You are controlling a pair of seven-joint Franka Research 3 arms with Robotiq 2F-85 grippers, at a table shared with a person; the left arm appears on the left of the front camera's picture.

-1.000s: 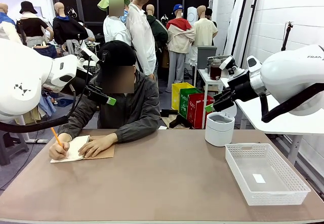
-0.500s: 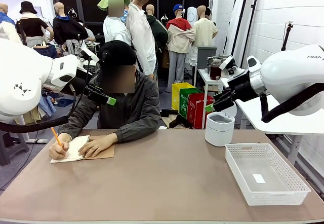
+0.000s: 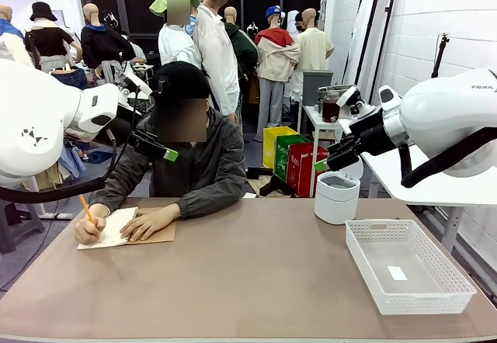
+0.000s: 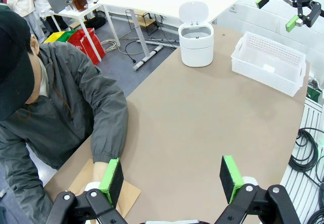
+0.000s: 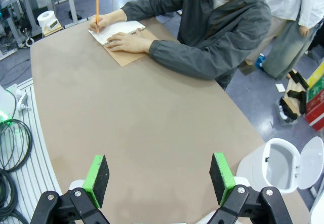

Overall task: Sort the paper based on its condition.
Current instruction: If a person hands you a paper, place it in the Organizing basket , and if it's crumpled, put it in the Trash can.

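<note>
The paper as loose sheets is out of view. At the far left of the table a person writes with an orange pencil on the white page of a spiral notebook with a brown cover; the other hand rests on it. The notebook lies far ahead in the right wrist view. My left gripper hangs open high above the table near the person, nothing between its green pads. My right gripper is open too, raised over the right side near the bin, and empty.
A white lidded bin with its lid up stands at the back right. A white mesh basket sits at the right front, a small white label on its floor. Bare brown tabletop spreads across the middle and front.
</note>
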